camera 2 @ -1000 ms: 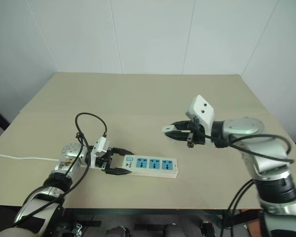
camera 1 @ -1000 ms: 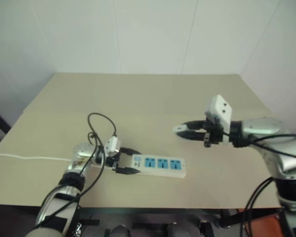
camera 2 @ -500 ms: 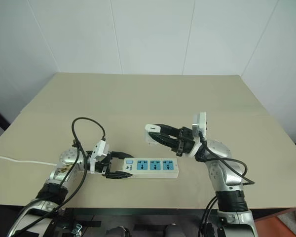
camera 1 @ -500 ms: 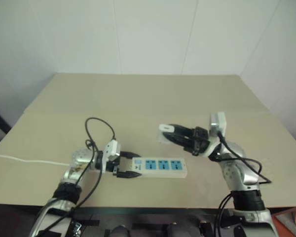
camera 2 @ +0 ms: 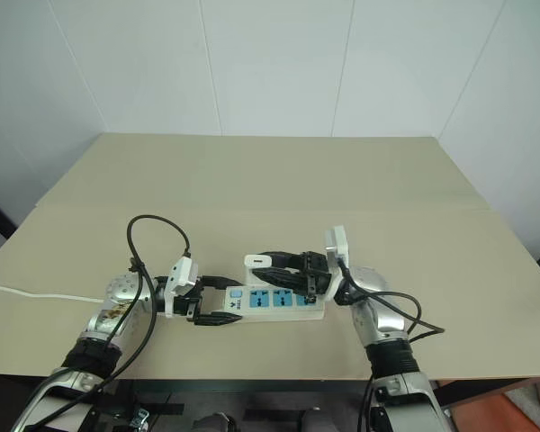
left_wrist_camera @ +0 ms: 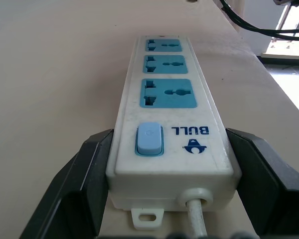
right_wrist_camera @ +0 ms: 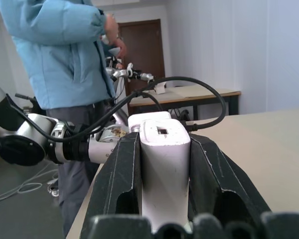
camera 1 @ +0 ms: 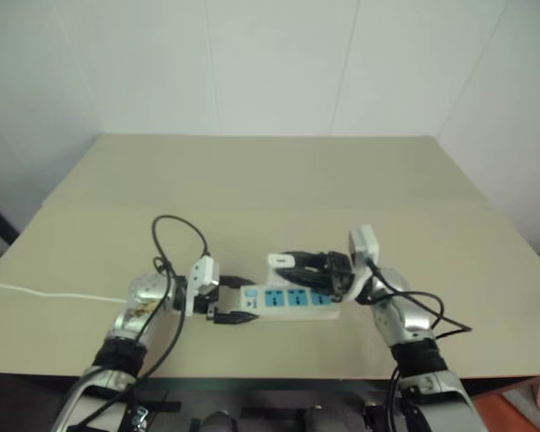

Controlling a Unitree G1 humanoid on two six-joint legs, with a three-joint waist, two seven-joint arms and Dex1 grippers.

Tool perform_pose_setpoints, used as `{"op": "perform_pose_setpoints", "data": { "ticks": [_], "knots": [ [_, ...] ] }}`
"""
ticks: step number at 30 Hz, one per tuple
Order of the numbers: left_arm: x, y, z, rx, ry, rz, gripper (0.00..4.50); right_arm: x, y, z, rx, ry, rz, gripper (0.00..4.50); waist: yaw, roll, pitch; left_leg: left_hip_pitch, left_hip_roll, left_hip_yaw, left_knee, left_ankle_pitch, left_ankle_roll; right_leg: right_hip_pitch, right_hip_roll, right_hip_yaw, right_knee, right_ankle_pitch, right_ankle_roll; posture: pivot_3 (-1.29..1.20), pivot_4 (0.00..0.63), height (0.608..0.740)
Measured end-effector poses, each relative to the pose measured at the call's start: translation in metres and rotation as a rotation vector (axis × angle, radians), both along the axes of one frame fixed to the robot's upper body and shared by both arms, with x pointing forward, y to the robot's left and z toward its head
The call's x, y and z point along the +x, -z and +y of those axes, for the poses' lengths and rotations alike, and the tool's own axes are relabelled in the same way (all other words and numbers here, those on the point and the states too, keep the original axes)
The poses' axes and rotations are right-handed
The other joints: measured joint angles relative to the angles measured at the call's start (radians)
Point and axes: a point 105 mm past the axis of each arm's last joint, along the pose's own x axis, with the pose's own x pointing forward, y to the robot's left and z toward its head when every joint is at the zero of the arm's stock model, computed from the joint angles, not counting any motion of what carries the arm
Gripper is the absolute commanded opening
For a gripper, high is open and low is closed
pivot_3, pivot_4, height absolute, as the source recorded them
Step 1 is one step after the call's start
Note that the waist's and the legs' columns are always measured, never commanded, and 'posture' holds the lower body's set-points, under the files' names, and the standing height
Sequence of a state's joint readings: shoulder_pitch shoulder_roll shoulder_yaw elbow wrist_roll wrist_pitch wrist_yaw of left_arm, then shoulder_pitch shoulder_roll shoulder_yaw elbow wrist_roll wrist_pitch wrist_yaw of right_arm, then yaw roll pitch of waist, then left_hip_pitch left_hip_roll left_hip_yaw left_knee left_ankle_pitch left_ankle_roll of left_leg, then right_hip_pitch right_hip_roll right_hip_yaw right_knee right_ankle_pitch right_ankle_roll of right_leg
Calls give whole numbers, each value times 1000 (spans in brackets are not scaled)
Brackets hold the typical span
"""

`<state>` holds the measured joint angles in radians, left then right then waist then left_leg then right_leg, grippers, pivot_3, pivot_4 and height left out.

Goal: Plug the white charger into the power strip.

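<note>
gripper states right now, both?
Left gripper: shut on the long white power strip with blue sockets, at its switch end.
Right gripper: shut on the small white boxy charger.

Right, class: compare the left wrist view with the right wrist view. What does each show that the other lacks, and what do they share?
Left wrist view: the power strip, its cord end clamped between the left gripper fingers, three blue sockets free. Right wrist view: the white charger pinched in the right gripper, and a person in a blue jacket behind. Shared: the beige table.
</note>
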<state>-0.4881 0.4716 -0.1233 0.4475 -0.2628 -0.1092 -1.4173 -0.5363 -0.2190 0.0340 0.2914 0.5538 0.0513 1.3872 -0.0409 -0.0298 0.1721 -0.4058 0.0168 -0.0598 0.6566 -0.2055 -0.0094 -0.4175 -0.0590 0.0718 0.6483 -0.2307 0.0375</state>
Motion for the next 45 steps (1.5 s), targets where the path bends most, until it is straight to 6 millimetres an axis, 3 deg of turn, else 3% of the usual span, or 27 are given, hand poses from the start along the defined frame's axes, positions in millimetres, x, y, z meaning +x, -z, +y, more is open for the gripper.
{"op": "perform_pose_setpoints", "data": {
  "ticks": [18, 45],
  "knots": [
    [-1, 0, 1, 12, 7, -17, 3235, 10, 35, 0, -76, 44, 22, 1112, -2, 0, 0, 0, 0, 0, 0, 0, 0, 0, 0, 0, 0, 0, 0, 0, 150, 740],
    [-2, 2, 6, 20, -2, -8, 3235, 19, 42, 9, -76, 91, -36, 1112, -6, 0, 0, 2, 0, 0, -2, 0, 0, 0, 0, 0, 1, 0, -1, 0, 150, 740]
  ]
}}
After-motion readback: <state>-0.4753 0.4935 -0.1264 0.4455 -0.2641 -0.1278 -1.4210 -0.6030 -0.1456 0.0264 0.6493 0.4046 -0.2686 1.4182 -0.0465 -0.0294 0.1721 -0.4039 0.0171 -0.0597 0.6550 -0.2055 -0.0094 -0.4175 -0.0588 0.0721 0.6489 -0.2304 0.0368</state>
